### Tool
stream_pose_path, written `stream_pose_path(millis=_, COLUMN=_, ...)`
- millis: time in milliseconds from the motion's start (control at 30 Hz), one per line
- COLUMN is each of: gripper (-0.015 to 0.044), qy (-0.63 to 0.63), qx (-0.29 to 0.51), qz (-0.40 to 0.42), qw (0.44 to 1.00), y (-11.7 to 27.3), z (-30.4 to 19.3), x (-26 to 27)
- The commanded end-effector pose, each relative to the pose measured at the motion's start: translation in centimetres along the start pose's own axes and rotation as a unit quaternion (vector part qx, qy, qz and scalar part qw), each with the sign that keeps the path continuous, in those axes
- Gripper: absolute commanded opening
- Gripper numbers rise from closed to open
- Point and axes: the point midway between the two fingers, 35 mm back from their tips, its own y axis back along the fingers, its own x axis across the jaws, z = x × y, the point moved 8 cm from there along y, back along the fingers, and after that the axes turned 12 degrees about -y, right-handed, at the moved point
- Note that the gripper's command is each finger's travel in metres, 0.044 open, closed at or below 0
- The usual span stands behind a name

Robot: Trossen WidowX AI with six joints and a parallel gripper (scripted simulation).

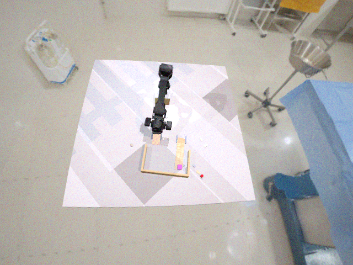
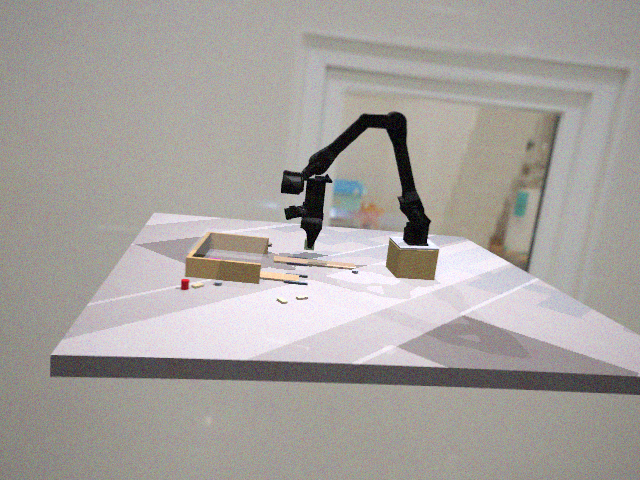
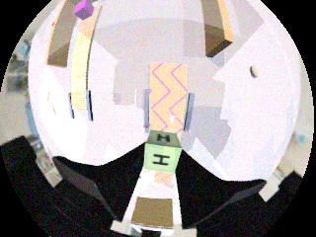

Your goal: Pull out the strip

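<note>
Green labelled cube (image 3: 162, 154) in tool (image 3: 161, 172), purple cube (image 3: 83, 8) apart

arm (image 2: 398, 149): arched high from its base, forearm sloping down | wrist: pointing straight down | gripper (image 2: 309, 243): jaws clamped on the green cube (image 3: 162, 153), raised just off the surface
</note>
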Motion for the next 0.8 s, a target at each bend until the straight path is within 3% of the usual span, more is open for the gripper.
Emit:
stream_pose_path(millis=0, gripper=0.0000, qy=0.001, qx=-0.005, qz=-0.001, qw=1.000, y=0.2, z=-1.6, x=-0.5)
stream_pose_path(millis=167, gripper=0.0000, qy=0.001, qx=-0.005, qz=-0.001, qw=1.000, y=0.6, z=-2.0, x=-0.6)
stream_pose_path(millis=333, gripper=0.0000, qy=0.001, qx=-0.005, qz=-0.001, qw=1.000, y=3.7, z=-2.1, x=-0.6)
stream_pose_path(millis=767, gripper=0.0000, qy=0.001, qx=-0.005, qz=-0.001, qw=1.000, y=3.8, z=-2.1, x=-0.6)
